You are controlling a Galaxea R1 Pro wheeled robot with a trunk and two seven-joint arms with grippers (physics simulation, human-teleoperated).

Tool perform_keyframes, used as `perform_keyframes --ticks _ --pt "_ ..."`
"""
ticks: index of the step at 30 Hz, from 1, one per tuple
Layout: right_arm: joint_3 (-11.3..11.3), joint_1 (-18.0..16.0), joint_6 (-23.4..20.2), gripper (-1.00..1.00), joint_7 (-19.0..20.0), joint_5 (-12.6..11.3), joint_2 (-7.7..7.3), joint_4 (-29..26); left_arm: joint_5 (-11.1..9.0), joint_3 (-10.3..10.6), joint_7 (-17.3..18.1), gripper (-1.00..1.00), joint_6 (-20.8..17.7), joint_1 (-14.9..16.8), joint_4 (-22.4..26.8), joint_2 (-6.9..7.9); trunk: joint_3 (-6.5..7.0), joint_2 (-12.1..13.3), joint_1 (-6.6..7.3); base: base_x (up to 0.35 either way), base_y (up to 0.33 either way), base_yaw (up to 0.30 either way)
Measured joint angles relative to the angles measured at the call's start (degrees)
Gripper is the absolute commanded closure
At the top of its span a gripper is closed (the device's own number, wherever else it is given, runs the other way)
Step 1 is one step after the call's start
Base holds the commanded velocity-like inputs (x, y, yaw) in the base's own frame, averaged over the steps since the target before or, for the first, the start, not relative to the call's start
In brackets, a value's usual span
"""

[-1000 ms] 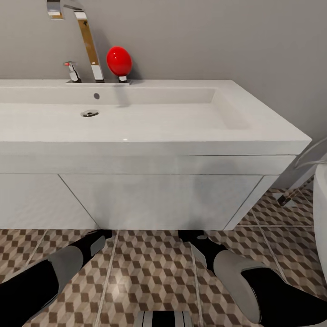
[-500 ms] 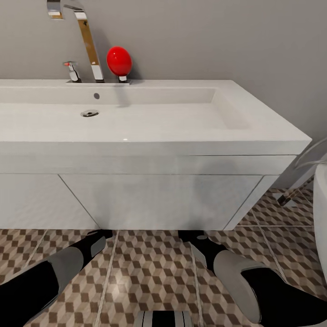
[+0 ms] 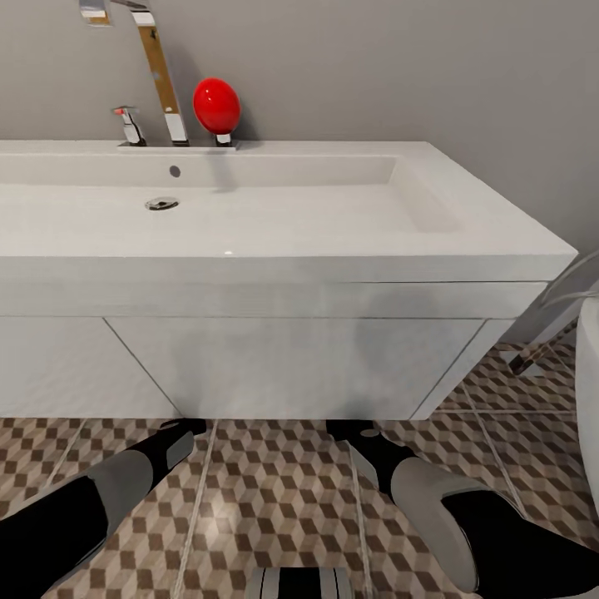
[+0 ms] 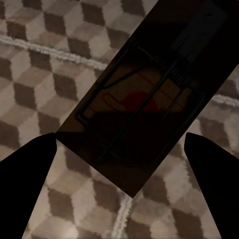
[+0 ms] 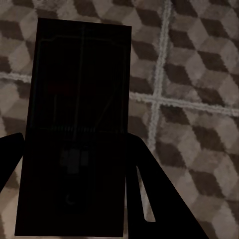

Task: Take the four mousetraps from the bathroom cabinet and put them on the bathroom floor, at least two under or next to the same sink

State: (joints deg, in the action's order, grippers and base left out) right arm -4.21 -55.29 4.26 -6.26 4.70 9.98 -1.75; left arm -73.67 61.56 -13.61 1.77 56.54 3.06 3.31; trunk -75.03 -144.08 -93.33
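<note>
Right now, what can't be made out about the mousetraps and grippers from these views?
- Head view: both grippers' fingertips are hidden under the sink.
- Left wrist view: mousetrap lies between the fingers; touching the floor or held above it, unclear.
- Right wrist view: mousetrap is in deep shadow, its wire parts barely visible; grip unclear.

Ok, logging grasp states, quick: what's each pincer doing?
Left pincer: closed on a mousetrap.
Right pincer: closed on another mousetrap, very dark.
</note>
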Motion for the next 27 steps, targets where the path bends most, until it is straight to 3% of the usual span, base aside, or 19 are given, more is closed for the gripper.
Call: perform_keyframes --ticks 10,18,27 --pt "0.00 0.01 -0.02 1.00 0.07 -0.01 0.00 -0.72 -0.16 0.00 -0.01 1.00 0.00 0.05 0.00 0.06 -0.45 -0.02 -0.06 0.000 0.000 0.008" --pt "0.28 0.01 0.10 1.00 0.01 -0.11 -0.01 -0.38 -0.16 -0.01 -0.06 1.00 0.00 0.06 -0.04 0.07 -0.44 -0.02 -0.06 0.000 0.000 0.144" --pt "0.02 0.00 2.50 1.00 0.07 -0.04 0.00 -0.07 -0.16 -0.01 -0.07 1.00 0.00 0.07 -0.17 0.06 -0.65 -0.02 -0.06 0.000 0.000 0.003"
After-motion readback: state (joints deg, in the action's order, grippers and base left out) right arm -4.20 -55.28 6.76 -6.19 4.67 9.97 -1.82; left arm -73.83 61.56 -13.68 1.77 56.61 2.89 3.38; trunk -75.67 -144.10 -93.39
